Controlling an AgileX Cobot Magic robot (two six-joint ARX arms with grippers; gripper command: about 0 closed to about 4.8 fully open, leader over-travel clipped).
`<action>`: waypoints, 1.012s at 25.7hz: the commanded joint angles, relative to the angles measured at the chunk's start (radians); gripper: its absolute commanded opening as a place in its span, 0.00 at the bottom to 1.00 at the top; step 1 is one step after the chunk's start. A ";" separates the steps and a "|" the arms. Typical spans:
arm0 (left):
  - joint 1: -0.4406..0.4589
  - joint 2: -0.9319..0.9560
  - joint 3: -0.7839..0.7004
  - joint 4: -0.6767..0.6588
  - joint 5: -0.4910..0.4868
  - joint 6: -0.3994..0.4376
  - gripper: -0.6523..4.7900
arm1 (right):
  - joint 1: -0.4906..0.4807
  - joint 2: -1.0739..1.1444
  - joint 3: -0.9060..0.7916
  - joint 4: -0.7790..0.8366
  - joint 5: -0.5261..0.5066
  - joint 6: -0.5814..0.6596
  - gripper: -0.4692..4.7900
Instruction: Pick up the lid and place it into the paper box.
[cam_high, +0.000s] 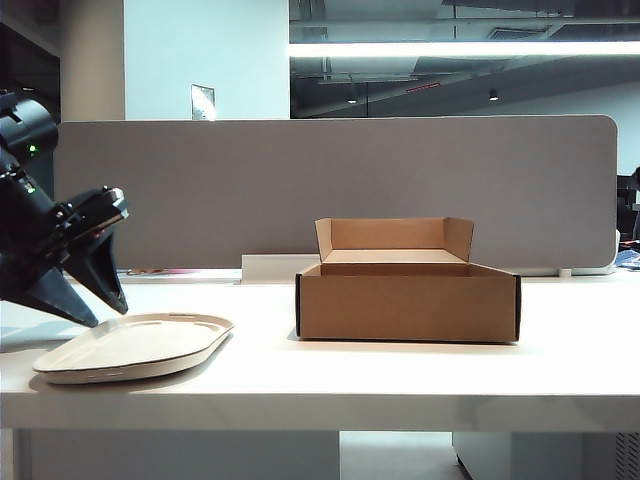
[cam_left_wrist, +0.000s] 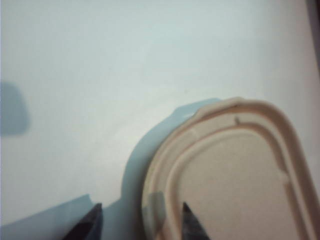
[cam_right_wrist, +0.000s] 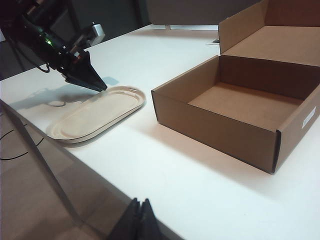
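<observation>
The lid (cam_high: 135, 345) is lying flat on the white table (cam_high: 400, 375) at the left of the exterior view, well apart from the paper box (cam_high: 408, 300), which is sitting near the middle with its back flap standing upright. From that side-on camera the lid is showing only as a low beige oval, and the box interior is staying hidden behind its front wall. The right wrist view is looking down into the box (cam_right_wrist: 240, 107), showing a bare brown floor with nothing in it and a small white label on one side wall, too small to read. It is also showing the lid (cam_right_wrist: 97, 115) as a rounded oblong, its long axis running from the near table edge toward the far side of the table, one end nearest the box. The left gripper (cam_high: 95, 300) is hanging at the lid's far left end, fingers spread apart and grasping nothing; its own wrist view is showing one fingertip (cam_left_wrist: 192, 225) over the lid's (cam_left_wrist: 235, 175) raised rim and the other over bare table beside it. The right gripper (cam_right_wrist: 140, 220) is held up at the near table edge, away from both objects, its fingers pressed together on nothing.
</observation>
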 joint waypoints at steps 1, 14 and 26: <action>-0.004 0.013 0.002 0.004 0.002 0.008 0.47 | 0.000 -0.002 -0.005 0.010 0.003 0.000 0.08; -0.030 0.031 0.000 0.005 0.007 0.018 0.30 | 0.000 -0.002 -0.005 0.010 0.009 0.000 0.08; -0.033 0.029 0.002 0.020 0.001 0.044 0.11 | 0.000 -0.002 -0.005 0.010 0.009 0.000 0.08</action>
